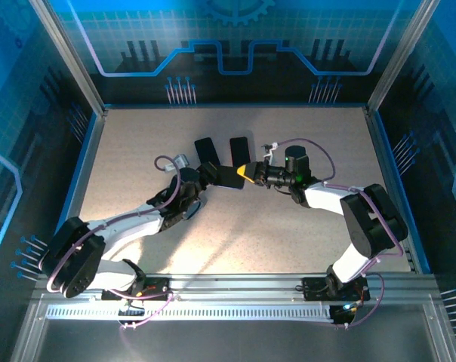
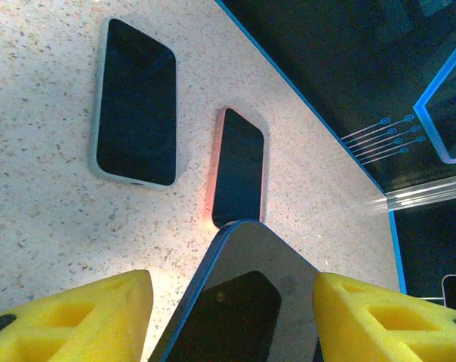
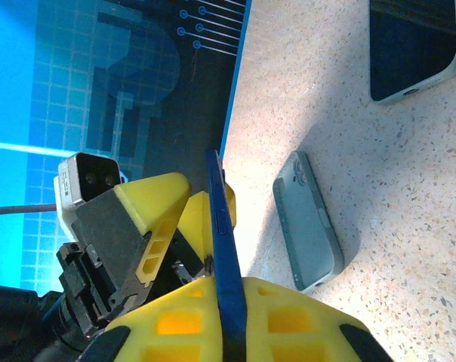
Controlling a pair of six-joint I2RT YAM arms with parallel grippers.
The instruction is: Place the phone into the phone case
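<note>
A blue-edged phone (image 1: 229,177) with a grey glossy face (image 2: 247,302) is held above the middle of the table. My right gripper (image 1: 248,173) (image 3: 229,286) is shut on its two faces, and the phone (image 3: 222,226) stands edge-on between the yellow pads. My left gripper (image 1: 213,175) (image 2: 232,283) straddles the phone's width with its fingers wide apart. Its right finger (image 2: 379,317) touches the phone's edge and its left finger (image 2: 77,317) stands slightly clear. Beyond lie a grey-green rimmed case (image 2: 136,102) (image 1: 207,151) and a narrower dark one (image 2: 239,166) (image 1: 239,148).
In the right wrist view a grey-green case (image 3: 307,222) lies flat beside the phone, with another dark-faced one (image 3: 413,45) at the top right. The blue back wall (image 1: 228,53) stands behind the cases. Bare speckled table (image 1: 137,151) lies to the left and right.
</note>
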